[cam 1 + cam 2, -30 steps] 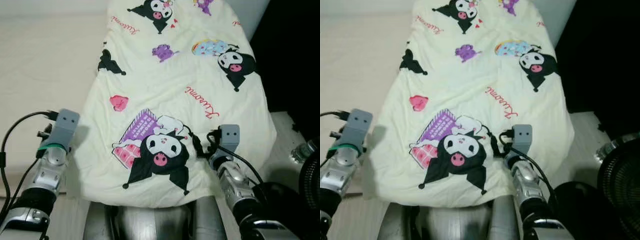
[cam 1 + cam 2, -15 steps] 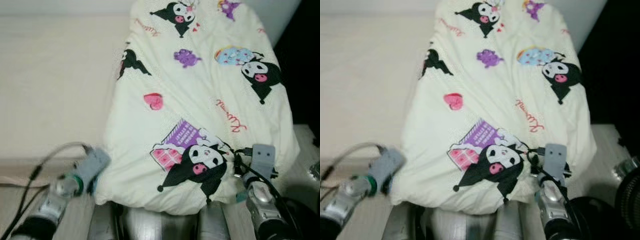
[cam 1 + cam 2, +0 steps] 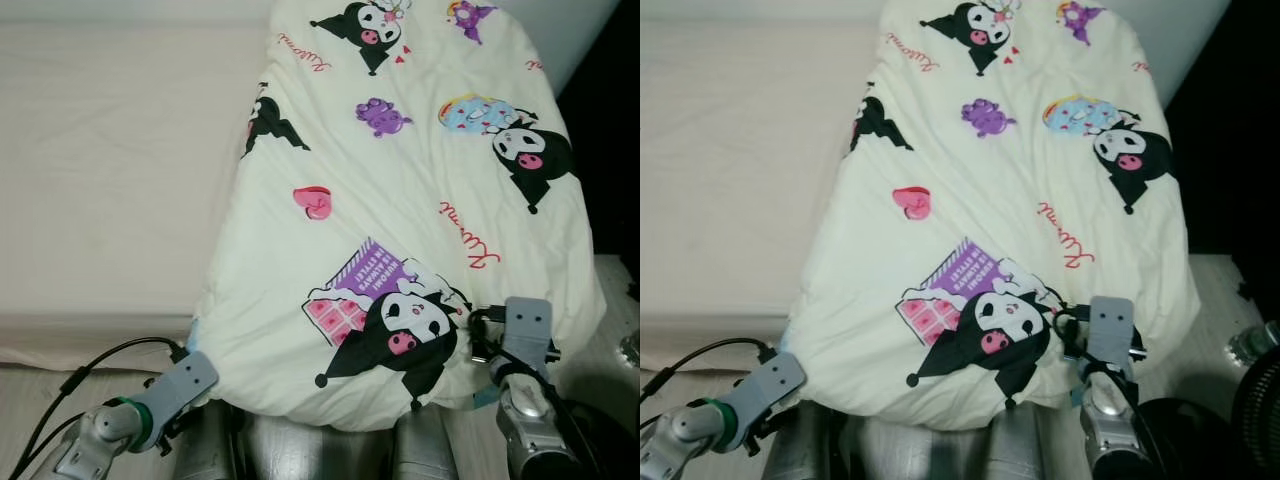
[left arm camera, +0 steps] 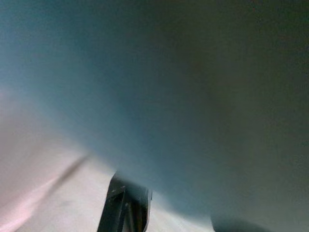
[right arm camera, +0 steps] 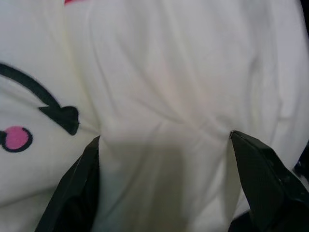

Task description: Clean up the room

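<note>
arms (image 3: 525, 440): silver, grey wrist boxes | cables: black | fingers (image 5: 260, 179): black (left wrist seemingly green-ringed)

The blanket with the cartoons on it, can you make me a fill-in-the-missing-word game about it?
1. The blanket is mostly pale ____ with cartoon figures.
2. The small heart printed on it is ____.
3. The right tool has its two black fingers spread ____ against the blanket.
4. The blanket lies on a bare ____.

Missing words: yellow; pink; open; mattress
</note>
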### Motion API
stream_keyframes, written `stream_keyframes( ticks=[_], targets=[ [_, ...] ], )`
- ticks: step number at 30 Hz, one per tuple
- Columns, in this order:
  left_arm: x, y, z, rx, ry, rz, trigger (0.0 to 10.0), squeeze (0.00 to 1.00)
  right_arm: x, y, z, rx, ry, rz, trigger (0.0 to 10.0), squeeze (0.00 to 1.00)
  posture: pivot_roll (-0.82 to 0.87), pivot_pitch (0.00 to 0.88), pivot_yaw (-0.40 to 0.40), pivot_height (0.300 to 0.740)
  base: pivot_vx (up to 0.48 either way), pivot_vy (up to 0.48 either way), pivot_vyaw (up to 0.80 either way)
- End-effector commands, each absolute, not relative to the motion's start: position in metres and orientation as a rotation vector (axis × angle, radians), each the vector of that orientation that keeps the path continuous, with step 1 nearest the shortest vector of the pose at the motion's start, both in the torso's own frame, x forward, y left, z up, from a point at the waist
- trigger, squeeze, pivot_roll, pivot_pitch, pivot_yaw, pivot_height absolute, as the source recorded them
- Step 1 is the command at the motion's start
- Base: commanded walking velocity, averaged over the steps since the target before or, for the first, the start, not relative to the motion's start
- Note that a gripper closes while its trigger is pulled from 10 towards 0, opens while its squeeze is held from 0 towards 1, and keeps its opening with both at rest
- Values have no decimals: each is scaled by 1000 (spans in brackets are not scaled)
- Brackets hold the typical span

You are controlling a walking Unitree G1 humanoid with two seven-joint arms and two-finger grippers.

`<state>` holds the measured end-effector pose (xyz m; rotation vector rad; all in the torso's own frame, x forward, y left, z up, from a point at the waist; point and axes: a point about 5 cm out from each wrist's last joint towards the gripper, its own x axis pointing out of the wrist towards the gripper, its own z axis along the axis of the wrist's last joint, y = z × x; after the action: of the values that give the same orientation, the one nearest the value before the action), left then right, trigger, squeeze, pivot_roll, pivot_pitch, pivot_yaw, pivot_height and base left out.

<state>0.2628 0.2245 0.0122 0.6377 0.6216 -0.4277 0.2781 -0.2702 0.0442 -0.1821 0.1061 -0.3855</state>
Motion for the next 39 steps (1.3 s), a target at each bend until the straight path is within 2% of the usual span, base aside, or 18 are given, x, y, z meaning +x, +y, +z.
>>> stream_keyframes(
  ticks=[1,7,12,14,15,17,19,20,21,22,28,30,31,33,35,36,37,39],
  targets=[
    [283,243,34,657,500,-176,10000,0,276,-278,71,-148,-61,-397,10000,0,-73,150,84,572,0,0,0],
    [303,252,68,644,341,-11,10000,0,272,-270,107,-141,-221,-325,10000,0,-86,139,77,572,0,0,0],
    [305,248,87,610,244,-15,10000,0,264,-247,115,-92,-241,-184,10000,0,-89,129,65,572,0,0,0],
    [305,248,87,610,244,-15,10000,0,264,-247,115,-92,-241,-184,10000,0,-89,129,65,572,0,0,0],
    [304,243,92,574,222,-36,10000,0,265,-241,112,-86,-231,-161,10000,0,-84,126,61,572,0,0,0],
    [296,218,90,506,231,-207,10000,0,275,-227,101,-67,-197,-129,10000,0,-69,119,52,572,0,0,0],
    [293,209,88,496,240,-269,10000,0,278,-224,98,-63,-187,-123,10000,0,-64,116,50,572,0,0,0],
    [287,197,80,515,270,-361,10000,0,284,-219,95,-60,-175,-115,10000,0,-57,111,49,572,0,0,0],
    [287,197,80,515,270,-361,10000,0,284,-219,95,-60,-175,-115,10000,0,-57,111,49,572,0,0,0],
    [280,183,65,573,289,-418,10000,0,291,-213,95,-52,-166,-103,10000,0,-54,107,47,572,0,0,0],
    [287,170,50,650,266,-296,10000,0,301,-206,107,-32,-167,-84,10000,0,-57,98,47,572,0,0,0],
    [279,164,33,752,330,-390,10000,0,304,-203,116,-25,-180,-69,10000,0,-69,92,43,572,0,0,0],
    [279,164,33,752,330,-390,10000,0,304,-203,116,-25,-180,-69,10000,0,-69,92,43,572,0,0,0],
    [265,166,19,777,437,-504,10000,0,305,-204,118,-27,-186,-65,10000,0,-73,92,42,572,0,0,0],
    [245,175,11,658,589,-628,10000,0,303,-210,115,-35,-181,-76,10000,0,-71,90,42,572,0,0,0],
    [245,175,11,658,589,-628,10000,0,303,-210,115,-35,-181,-76,10000,0,-71,90,42,572,0,0,0],
    [230,179,13,510,651,-736,10000,0,303,-214,113,-37,-176,-89,10000,0,-67,89,45,572,0,0,0],
    [225,179,16,451,652,-775,10000,0,303,-215,112,-36,-175,-94,10000,0,-67,89,45,572,0,0,0]
  ],
)
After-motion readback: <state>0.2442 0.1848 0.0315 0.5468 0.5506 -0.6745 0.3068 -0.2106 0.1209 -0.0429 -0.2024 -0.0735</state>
